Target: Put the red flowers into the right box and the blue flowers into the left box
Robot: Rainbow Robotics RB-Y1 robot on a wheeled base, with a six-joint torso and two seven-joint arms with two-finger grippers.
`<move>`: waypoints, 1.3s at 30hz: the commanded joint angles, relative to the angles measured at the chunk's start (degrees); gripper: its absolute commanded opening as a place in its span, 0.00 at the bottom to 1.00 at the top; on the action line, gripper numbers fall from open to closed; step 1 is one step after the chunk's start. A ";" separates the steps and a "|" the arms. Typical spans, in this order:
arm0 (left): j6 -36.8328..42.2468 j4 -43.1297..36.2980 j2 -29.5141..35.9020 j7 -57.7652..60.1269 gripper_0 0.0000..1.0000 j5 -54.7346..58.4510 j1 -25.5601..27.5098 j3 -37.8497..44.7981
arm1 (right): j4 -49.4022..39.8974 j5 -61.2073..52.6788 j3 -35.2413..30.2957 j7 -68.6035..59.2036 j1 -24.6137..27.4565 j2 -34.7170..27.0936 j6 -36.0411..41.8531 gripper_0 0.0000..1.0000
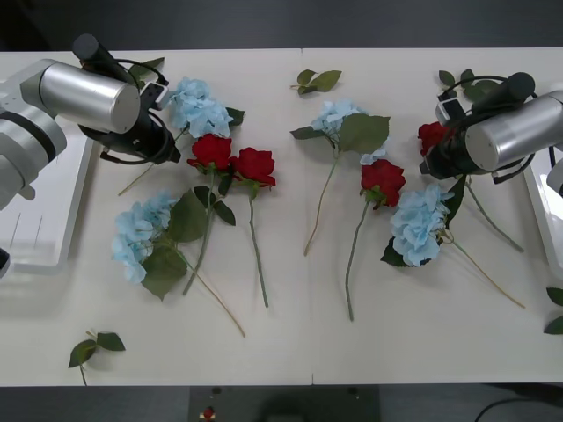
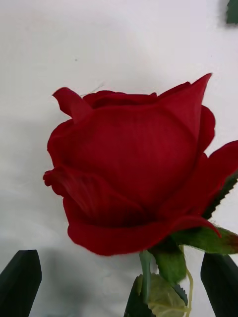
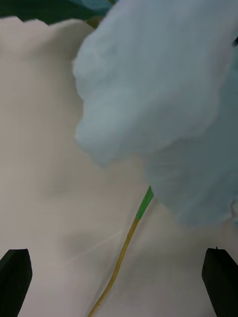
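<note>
Several blue flowers lie on the white table: one at the back left (image 1: 198, 107), one at the front left (image 1: 141, 233), one in the middle (image 1: 339, 114), one at the right (image 1: 418, 224). Red flowers lie among them: two at the left (image 1: 211, 149) (image 1: 255, 165), one right of centre (image 1: 383, 180), one at the far right (image 1: 431, 136). My left gripper (image 3: 116, 251) is open over the back-left blue flower (image 3: 163, 99), its stem (image 3: 121, 252) between the fingers. My right gripper (image 2: 121, 255) is open around the far-right rose (image 2: 134, 168). The left box (image 1: 44, 220) and the right box (image 1: 541, 211) sit at the table's sides.
Loose green leaf sprigs lie at the back centre (image 1: 318, 81), back right (image 1: 466, 83), front left (image 1: 92, 347) and right edge (image 1: 556, 308). Long stems cross the table's middle. The front edge of the table runs along the bottom of the front view.
</note>
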 commanded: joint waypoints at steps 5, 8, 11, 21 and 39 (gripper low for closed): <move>-1.86 1.93 -2.07 -1.51 1.00 -1.10 -3.07 0.96 | 4.49 0.99 2.26 2.00 -4.30 2.02 -2.55 0.60; -2.30 2.72 -2.69 -1.16 1.00 -1.37 -3.16 1.05 | 5.28 1.34 2.26 2.09 -4.48 2.37 -2.55 0.33; -3.01 4.48 -3.65 -0.98 1.00 -1.45 -3.42 0.96 | 5.45 1.87 2.26 2.00 -4.57 2.63 -2.64 0.12; -3.53 6.76 -4.97 0.77 1.00 -1.72 -4.39 1.05 | 5.81 1.96 2.61 2.00 -4.74 2.63 -2.82 0.00; -3.45 8.26 -6.20 2.53 0.81 -2.86 -4.30 0.87 | 5.81 -8.06 0.50 15.28 -13.79 -6.95 6.76 0.00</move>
